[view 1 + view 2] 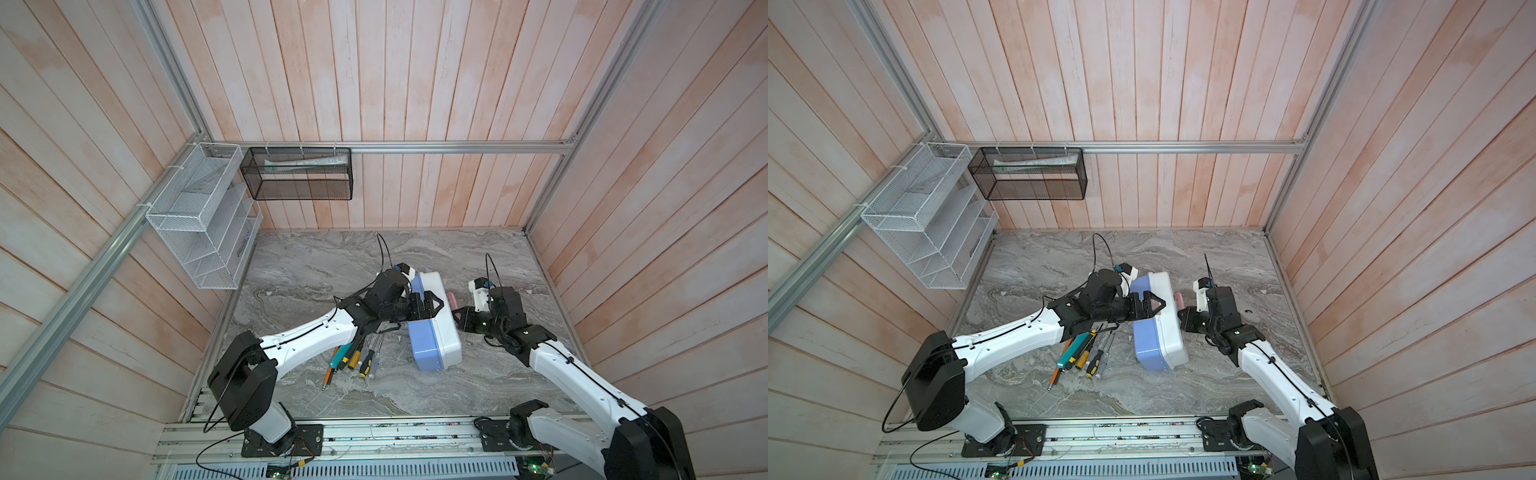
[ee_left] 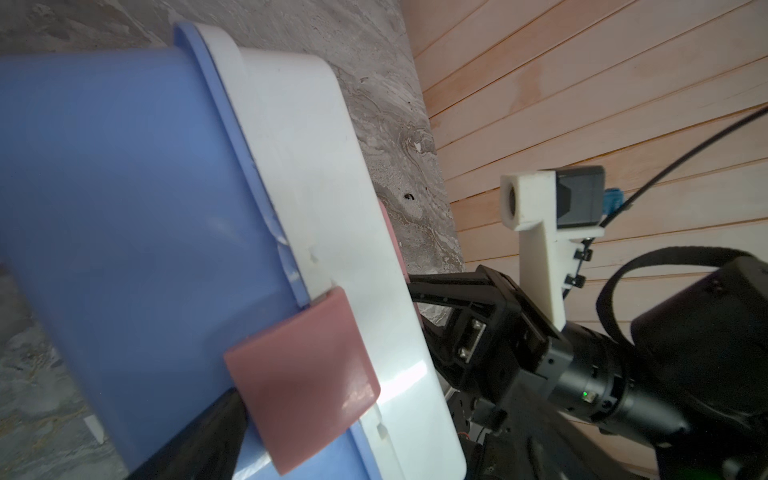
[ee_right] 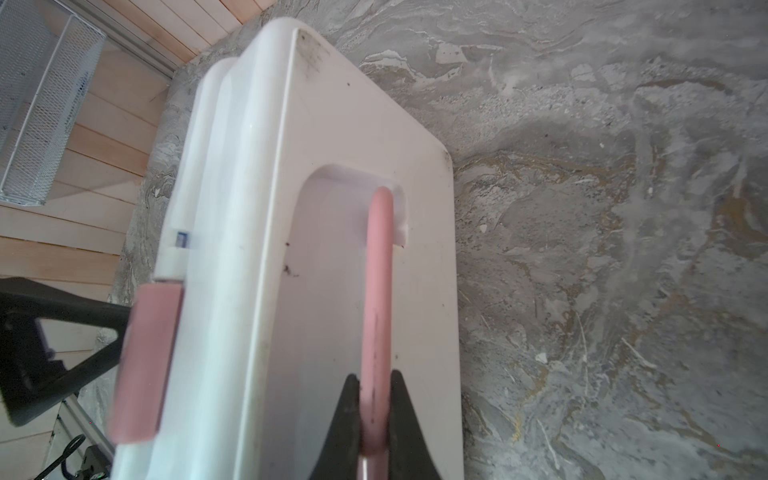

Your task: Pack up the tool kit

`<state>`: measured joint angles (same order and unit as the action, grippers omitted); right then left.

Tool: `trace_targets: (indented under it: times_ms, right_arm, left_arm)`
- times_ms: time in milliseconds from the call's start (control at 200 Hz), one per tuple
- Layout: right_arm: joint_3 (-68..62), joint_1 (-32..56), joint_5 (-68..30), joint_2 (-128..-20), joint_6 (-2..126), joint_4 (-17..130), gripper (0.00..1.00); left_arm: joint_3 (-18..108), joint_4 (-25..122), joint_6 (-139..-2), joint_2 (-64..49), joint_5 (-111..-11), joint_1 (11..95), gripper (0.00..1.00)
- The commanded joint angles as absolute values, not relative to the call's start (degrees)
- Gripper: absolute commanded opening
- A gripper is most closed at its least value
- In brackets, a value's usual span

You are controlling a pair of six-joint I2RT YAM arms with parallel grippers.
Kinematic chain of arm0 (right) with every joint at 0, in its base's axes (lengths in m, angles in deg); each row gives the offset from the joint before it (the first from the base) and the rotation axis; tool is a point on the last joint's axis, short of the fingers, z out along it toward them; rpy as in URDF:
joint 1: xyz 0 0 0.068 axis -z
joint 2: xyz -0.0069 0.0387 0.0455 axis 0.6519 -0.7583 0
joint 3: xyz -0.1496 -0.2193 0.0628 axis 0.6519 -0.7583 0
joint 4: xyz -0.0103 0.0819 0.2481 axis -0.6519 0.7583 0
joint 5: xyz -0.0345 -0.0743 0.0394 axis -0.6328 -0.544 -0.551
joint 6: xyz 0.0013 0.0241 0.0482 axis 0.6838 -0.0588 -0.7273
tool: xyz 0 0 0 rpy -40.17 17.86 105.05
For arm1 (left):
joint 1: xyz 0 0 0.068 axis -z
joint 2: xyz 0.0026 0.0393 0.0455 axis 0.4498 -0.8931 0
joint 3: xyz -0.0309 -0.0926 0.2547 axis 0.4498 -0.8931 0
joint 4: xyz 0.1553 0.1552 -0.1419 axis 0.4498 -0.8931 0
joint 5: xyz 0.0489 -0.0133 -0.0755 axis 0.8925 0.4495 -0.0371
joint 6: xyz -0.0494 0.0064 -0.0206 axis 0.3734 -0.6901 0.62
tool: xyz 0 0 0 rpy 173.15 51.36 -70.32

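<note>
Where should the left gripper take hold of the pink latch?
Probably the free edge of the latch, approached from the blue base side: it hangs from the white lid and laps over the base, so only that edge lifts.

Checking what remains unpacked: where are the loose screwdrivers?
In both top views the screwdrivers lie bunched on the marble table, just left of the case, partly beneath the left arm.

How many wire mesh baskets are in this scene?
2. A white basket hangs on the left wall's rail. A black basket hangs on the back wall's rail, beside it at the corner. None appears hidden.
</note>
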<state>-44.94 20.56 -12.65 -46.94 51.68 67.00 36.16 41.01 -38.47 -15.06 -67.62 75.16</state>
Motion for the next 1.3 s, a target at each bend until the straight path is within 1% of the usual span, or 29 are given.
trace_targets:
  times_ms: [0,175,290,505,665,905,1105,1295]
  right_arm:
    - [-44.5,19.03,-10.11,-46.79,52.22,60.92,0.0]
    - [-45.01,18.95,-10.11,-46.78,51.91,60.05,0.0]
    - [-44.99,18.96,-10.71,-46.87,52.18,60.5,0.0]
    - [-44.44,18.96,-13.22,-45.27,52.2,62.54,0.0]
    - [-42.53,18.95,-16.15,-42.74,53.29,65.79,0.0]
    - [-37.88,18.64,-15.22,-41.44,52.9,69.26,0.0]
    - [-34.97,13.35,-19.01,-44.28,50.32,70.96,0.0]
    - [-34.26,10.01,-22.66,-47.3,46.64,71.53,0.0]
  left_arm:
    - [30.36,52.68,-35.98,-15.66,-74.59,76.22,1.0]
    - [23.79,66.73,-33.84,-14.38,-77.65,76.22,1.0]
    - [23.09,68.91,-35.38,-12.98,-77.71,76.04,1.0]
    - [23.02,63.92,-39.76,-8.26,-73.64,74.44,1.0]
    - [20.03,65.16,-40.5,-3.37,-73.24,70.94,1.0]
    - [19.73,51.34,-49.29,4.86,-65.15,68.53,1.0]
    - [16.15,46.48,-51.1,10.59,-60.21,67.79,1.0]
    - [8.89,47.25,-49.5,13.76,-57.51,67.68,1.0]
